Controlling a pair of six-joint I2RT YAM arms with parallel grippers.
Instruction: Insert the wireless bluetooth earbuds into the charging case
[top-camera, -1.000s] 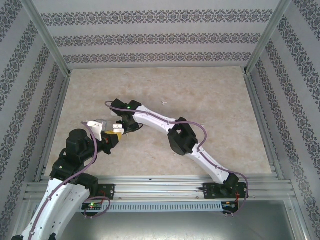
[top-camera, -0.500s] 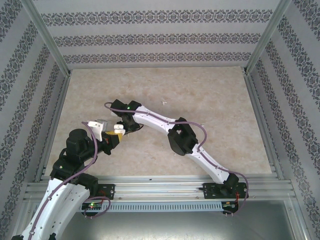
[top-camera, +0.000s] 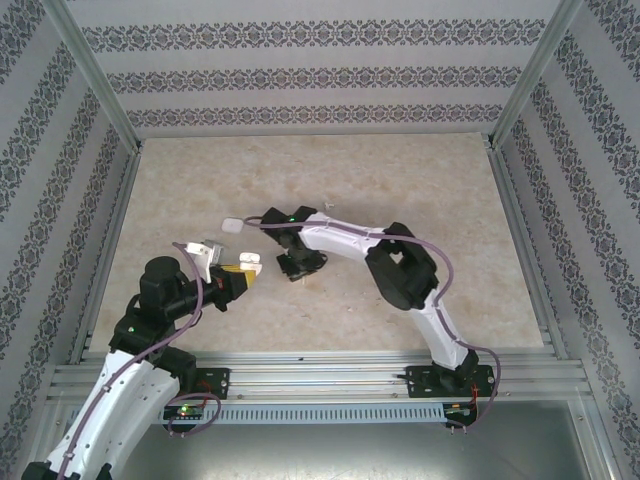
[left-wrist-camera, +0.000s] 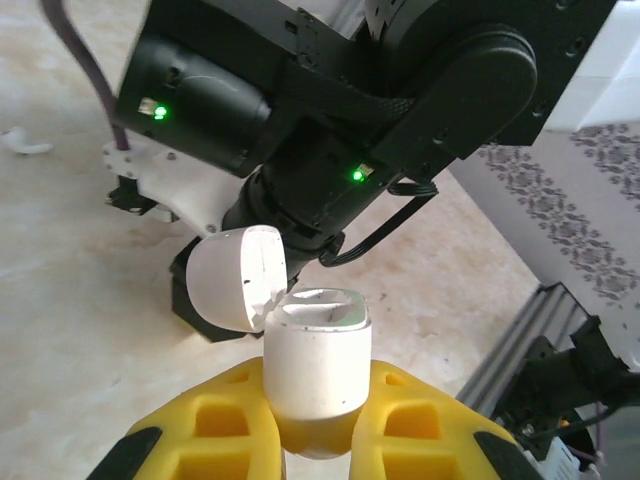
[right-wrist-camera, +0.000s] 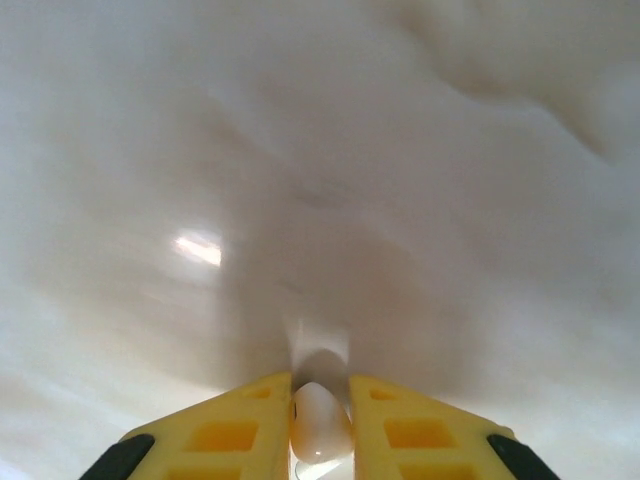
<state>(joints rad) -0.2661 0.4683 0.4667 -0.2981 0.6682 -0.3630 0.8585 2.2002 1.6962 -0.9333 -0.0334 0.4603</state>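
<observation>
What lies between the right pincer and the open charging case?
Nothing: in the top view only bare table separates the right pincer from the charging case.

Beige marbled table (top-camera: 400, 180) carries one small white piece (top-camera: 232, 226).

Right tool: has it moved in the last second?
Yes. The right tool has swung rightward, farther from the table's left rail.

The left arm (top-camera: 130, 370) rises from the lower left of the frame, and the left pincer (left-wrist-camera: 318, 385) points right, clamped on the charging case (left-wrist-camera: 315, 350). The right arm (top-camera: 400, 280) bends leftward to mid-frame, and the right pincer (right-wrist-camera: 320, 385) points down at the tabletop (right-wrist-camera: 300, 150), closed on an earbud (right-wrist-camera: 320, 425).
</observation>
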